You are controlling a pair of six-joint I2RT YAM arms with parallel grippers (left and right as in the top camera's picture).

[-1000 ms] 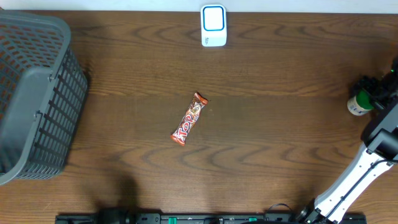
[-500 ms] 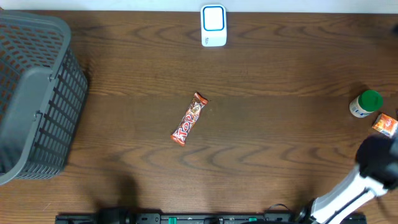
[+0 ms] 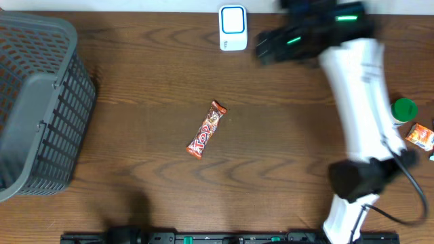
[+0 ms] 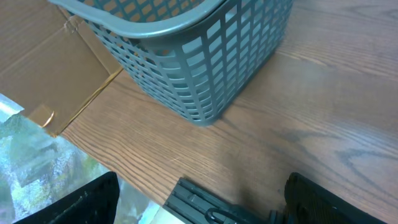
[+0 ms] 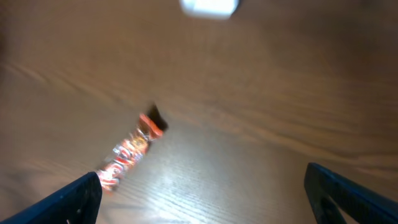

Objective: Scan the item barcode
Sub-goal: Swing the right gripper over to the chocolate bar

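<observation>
Bar: the candy bar (image 3: 206,129) is seen lying flat mid-table, set aslant and untouched, well apart from the scanner (image 3: 232,28) at the far edge.
Right gripper (image 5: 205,199): jaws are spread wide with nothing held; it is hung above the table (image 3: 135,68) near the scanner, and its views are blurred.
Left gripper (image 4: 199,205): it is held wide open and empty beside the basket (image 4: 186,56).
Risk: the slick, flat wrapper could be skidded aside or pinched by one end if the descent is misjudged. The barcode side cannot be told, so it could be shown to the scanner wrong way round.
Surroundings: a green-capped bottle (image 3: 404,110) and an orange packet (image 3: 420,136) are set far right; no obstacle is seen between bar and scanner.
</observation>
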